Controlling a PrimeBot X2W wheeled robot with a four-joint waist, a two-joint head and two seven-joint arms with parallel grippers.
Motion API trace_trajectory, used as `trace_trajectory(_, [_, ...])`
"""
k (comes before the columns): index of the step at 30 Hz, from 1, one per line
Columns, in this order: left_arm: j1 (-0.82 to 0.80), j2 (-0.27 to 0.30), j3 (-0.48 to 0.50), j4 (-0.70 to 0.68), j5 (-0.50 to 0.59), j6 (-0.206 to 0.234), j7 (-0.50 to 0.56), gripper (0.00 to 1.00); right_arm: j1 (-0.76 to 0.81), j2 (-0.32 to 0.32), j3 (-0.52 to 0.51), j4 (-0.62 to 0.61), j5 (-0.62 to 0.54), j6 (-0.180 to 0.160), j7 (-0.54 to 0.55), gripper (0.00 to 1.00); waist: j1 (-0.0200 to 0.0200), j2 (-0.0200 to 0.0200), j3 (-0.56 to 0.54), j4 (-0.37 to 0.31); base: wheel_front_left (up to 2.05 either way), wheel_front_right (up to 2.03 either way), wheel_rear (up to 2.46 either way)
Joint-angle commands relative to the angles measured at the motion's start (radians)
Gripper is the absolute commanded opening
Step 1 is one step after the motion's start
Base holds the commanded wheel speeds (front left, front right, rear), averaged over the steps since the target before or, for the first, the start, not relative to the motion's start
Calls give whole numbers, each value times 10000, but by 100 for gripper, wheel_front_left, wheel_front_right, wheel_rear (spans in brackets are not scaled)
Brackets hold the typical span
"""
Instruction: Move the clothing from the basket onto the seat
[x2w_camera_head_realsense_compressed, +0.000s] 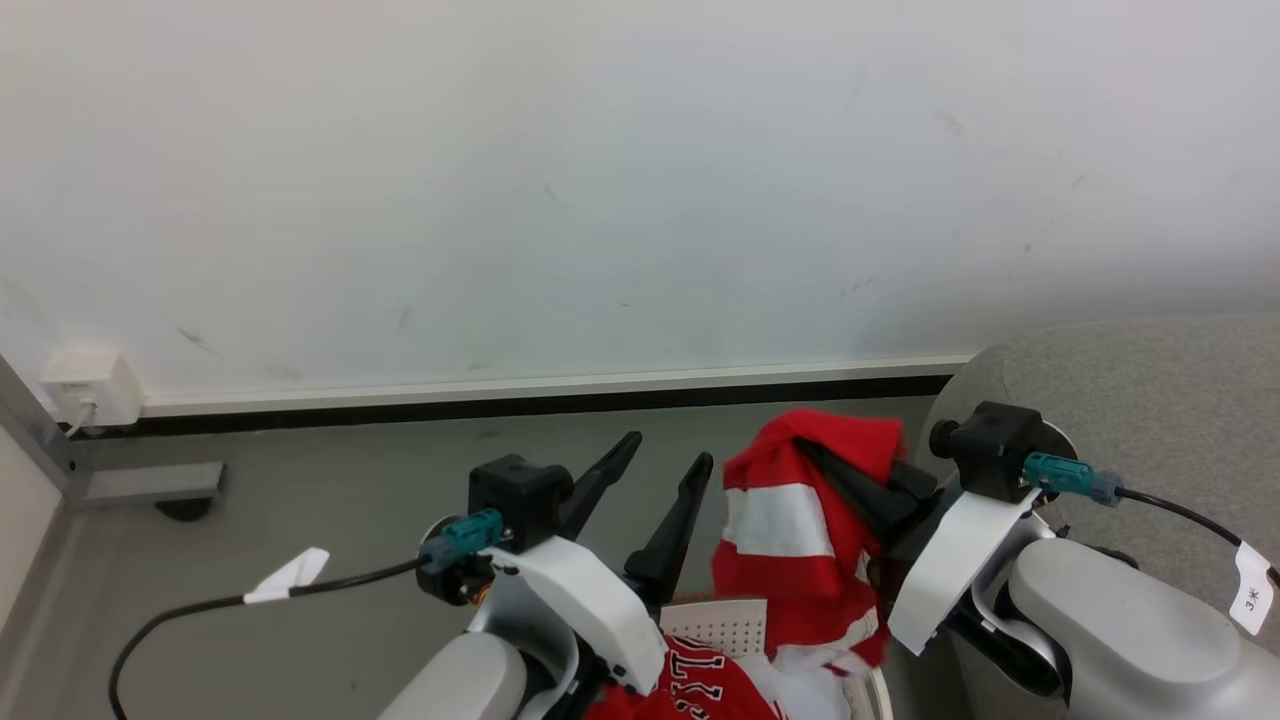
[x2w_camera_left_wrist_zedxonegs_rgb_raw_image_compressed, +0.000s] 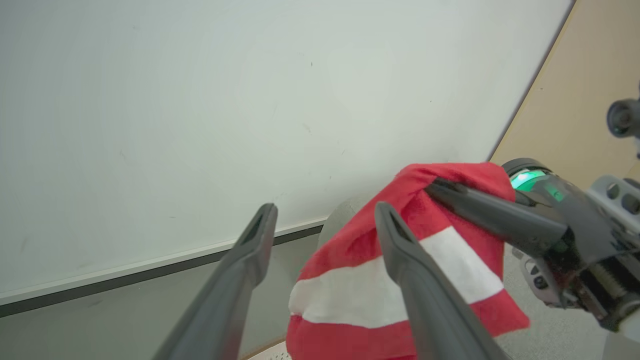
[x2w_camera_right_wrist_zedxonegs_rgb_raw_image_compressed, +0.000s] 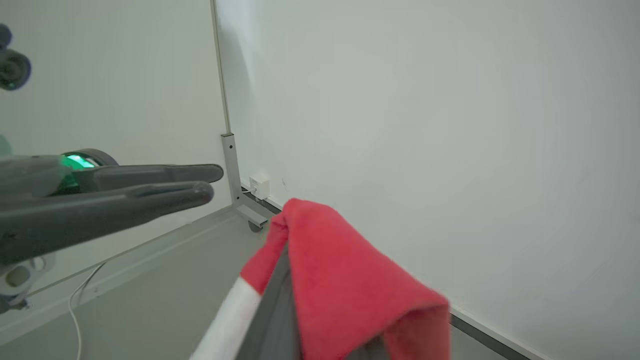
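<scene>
Draping over right gripper (pinched shut), clothing beside left gripper

The basket stands nearest, low in the middle, between the two arms, with clothing inside it. Above the basket one garment hangs over the right gripper, just to the right of the left gripper. The seat is at the right, the wall is behind everything, and a wall box sits far left
</scene>
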Motion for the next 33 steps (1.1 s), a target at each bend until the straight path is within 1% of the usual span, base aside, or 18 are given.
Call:
trace_trajectory(1, [-103, 18, -10, 107, 60, 22, -73, 100, 220, 40, -169, -50, -187, -21, -33, 0, -1, -1, 4, -9, 0, 0, 0])
trace_trajectory(6, [-130, 29, -66, 241, 57, -31, -126, 100, 367, 64, -528, -86, -449, -21, -34, 0, -1, -1, 10, -12, 0, 0, 0])
trace_trajectory(12, [-145, 47, -93, 326, -21, -63, -165, 100, 441, 46, -712, -98, -597, -21, -35, 0, -1, -1, 17, 6, 0, 0, 0])
trace_trajectory(18, [-175, 59, -111, 379, -92, -41, -198, 100, 442, 30, -884, -84, -723, -21, -36, 0, -1, -1, 30, 3, 0, 0, 0])
trace_trajectory(21, [-155, 87, -119, 364, -103, -10, -200, 100, 429, -3, -1142, -113, -848, -21, -36, 0, -1, -1, 60, -80, 0, 0, 0])
trace_trajectory(27, [-107, 121, -173, 321, -137, -35, -210, 100, 544, -196, -1709, -206, -1062, -21, -34, 0, -1, -1, 202, -545, 0, 0, 0])
trace_trajectory(33, [-97, 91, -280, 268, -153, -80, -319, 100, 641, -309, -1897, -186, -1218, -21, -35, 0, -1, -1, 328, -1450, 0, 0, 0])
